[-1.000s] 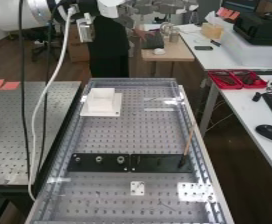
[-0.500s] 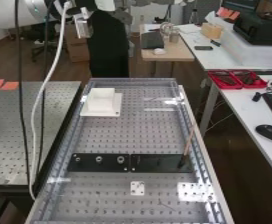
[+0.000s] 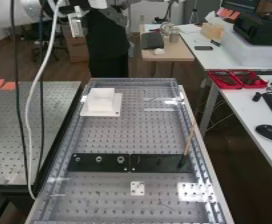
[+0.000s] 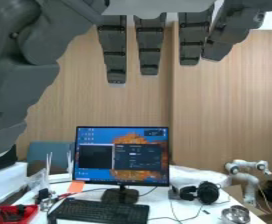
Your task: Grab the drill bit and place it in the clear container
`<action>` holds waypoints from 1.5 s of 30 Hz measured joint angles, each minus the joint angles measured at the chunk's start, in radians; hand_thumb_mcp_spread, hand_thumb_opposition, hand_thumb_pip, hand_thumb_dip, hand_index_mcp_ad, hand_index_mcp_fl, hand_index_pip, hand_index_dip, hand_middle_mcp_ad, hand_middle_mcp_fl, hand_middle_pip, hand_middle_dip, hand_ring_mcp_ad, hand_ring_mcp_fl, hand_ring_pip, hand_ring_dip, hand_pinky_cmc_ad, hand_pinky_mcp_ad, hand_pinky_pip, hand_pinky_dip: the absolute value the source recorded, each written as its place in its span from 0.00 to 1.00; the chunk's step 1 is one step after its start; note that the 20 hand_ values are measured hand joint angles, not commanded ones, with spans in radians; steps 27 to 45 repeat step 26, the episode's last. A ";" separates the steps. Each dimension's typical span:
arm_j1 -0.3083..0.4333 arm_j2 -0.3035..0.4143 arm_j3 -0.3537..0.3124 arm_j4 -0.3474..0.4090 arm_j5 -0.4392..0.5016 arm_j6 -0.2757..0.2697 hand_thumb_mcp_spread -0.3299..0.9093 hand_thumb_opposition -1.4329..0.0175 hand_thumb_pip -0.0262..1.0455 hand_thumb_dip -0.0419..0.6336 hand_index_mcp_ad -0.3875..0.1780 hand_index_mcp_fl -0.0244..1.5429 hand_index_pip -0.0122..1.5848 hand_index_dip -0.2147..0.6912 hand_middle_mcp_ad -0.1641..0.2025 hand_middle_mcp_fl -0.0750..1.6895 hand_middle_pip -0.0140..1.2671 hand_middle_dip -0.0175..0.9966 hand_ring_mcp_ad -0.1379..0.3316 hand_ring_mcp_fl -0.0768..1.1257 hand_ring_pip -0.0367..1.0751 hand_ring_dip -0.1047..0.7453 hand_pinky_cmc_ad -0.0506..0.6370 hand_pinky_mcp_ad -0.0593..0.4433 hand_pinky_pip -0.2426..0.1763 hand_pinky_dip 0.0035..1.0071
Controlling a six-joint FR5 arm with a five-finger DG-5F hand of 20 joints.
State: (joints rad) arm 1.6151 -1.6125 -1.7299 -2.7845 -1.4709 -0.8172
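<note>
As arm (image 3: 27, 12) shifts, cable (image 3: 29, 116) too, fingers (image 3: 114, 17) straight

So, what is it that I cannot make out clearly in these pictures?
- High view: the arm, cut off by the top and left edges.
- High view: the round pieces on the black plate, too small to identify.
- Wrist view: the hand, cut off by the top and left edges.
</note>
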 joint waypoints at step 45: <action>0.000 0.005 0.001 -0.001 -0.028 0.003 0.50 0.53 0.22 0.13 0.59 0.22 0.04 0.69 0.67 0.15 0.12 0.22 0.78 0.11 0.12 0.19 0.40 0.49 0.32 0.18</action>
